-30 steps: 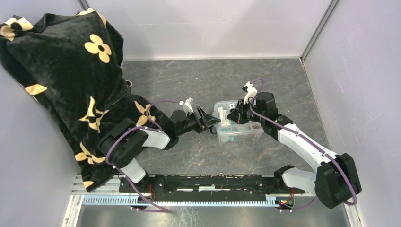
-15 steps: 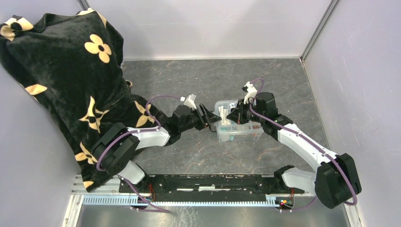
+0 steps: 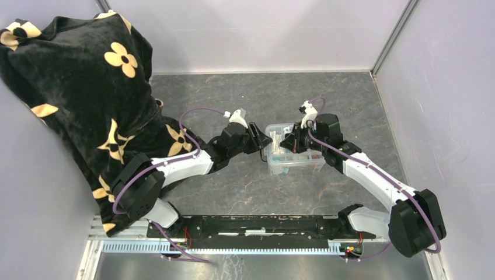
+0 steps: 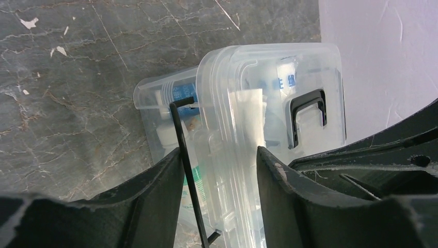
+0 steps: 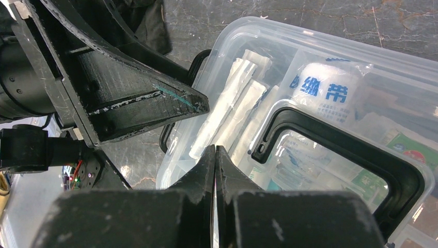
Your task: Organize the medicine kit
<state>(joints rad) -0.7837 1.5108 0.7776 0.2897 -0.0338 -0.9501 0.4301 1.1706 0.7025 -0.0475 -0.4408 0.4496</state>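
The medicine kit [image 3: 295, 156], a clear box full of packets with its lid on, sits mid-table. My right gripper [image 3: 290, 142] is shut with nothing between its fingers, and its tips [image 5: 215, 155] rest on the lid beside the black handle [image 5: 335, 150]. My left gripper [image 3: 261, 146] is at the kit's left end. In the left wrist view the left gripper [image 4: 217, 160] stands open around that end of the kit [image 4: 268, 93], with a thin black wire latch [image 4: 181, 134] close against the left finger. A gap shows between the lid and the right finger.
A black cloth with yellow flowers [image 3: 87, 87] drapes over the left side, reaching the left arm's base. Grey walls close the back and the right. The arms' mounting rail [image 3: 251, 224] runs along the near edge.
My left gripper has moved slightly away from me at the kit's left end, its jaws narrowing around the end. The right gripper and the kit have stayed put.
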